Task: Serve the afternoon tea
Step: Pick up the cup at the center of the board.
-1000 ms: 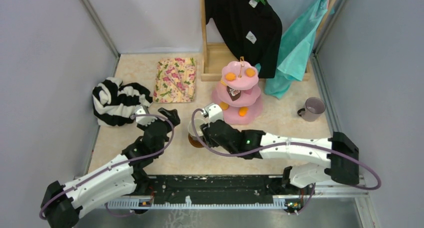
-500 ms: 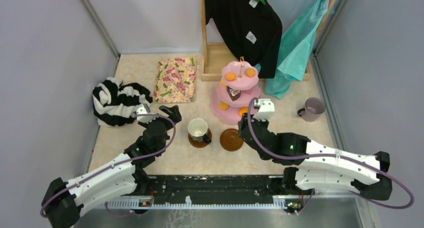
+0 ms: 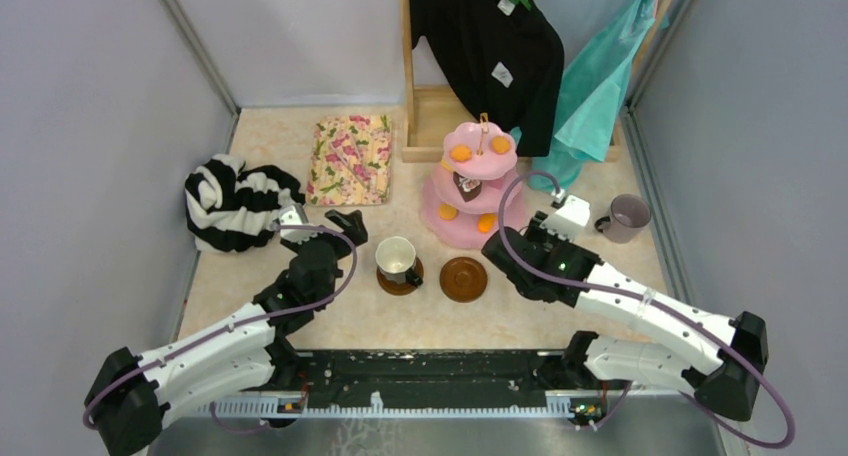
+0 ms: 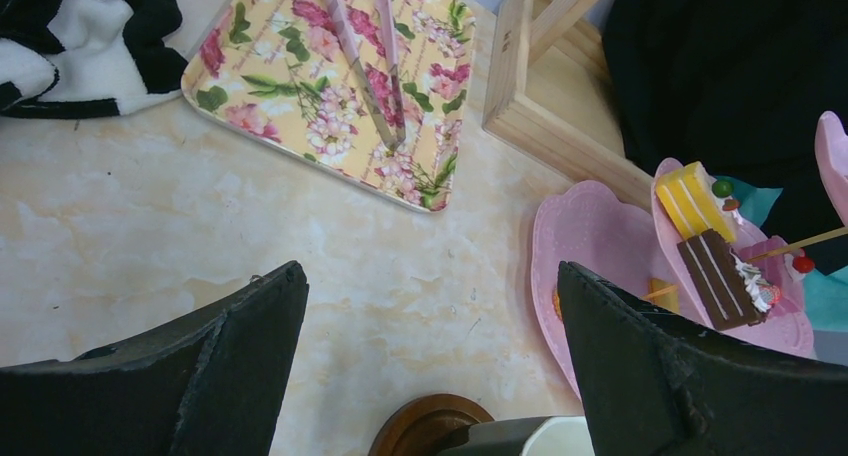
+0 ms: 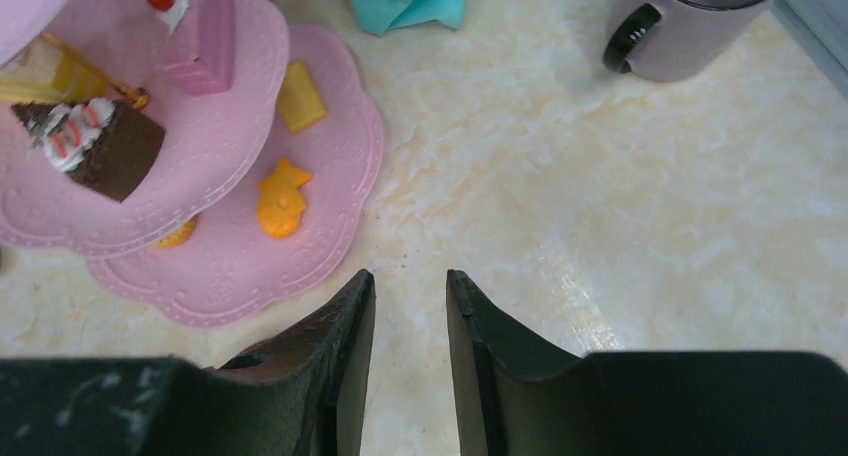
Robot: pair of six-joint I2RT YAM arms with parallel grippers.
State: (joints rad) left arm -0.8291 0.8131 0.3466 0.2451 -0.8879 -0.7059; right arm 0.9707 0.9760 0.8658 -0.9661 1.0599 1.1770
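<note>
- The left gripper (image 4: 430, 276) hangs wide open and empty above the table, just left of the cream mug.
- The right gripper (image 5: 408, 281) has its jaws drawn close with a narrow gap and nothing between them. It sits over bare table between the stand and the lilac mug.
- There are two round brown saucers. One (image 3: 398, 286) carries the cream mug (image 3: 397, 256); the other (image 3: 463, 278) lies bare just beside it. They look flat, stiff and thin-edged, so they would likely be hard to pinch off the table except at the rim.
- There are two mugs. The lilac mug (image 5: 690, 21) stands well apart to the right, upright, with its dark handle turned toward the stand. It seems rigid, smooth and probably breakable. A pinch over the rim wall or on the handle looks safest, with the cup kept level.
- There is one pink three-tier cake stand (image 3: 505, 228), behind the saucers. It looks top-heavy and is best left where it stands.
- The toy pastries look small and light, and easily knocked off a tier:
  - Four orange ones show from above, two on the top tier (image 3: 461, 153) and two on the bottom tier.
  - A brown slice (image 5: 115, 156), a yellow slice (image 4: 690, 201) and a pink slice show on the middle tier.
  - The full count cannot be told.
</note>
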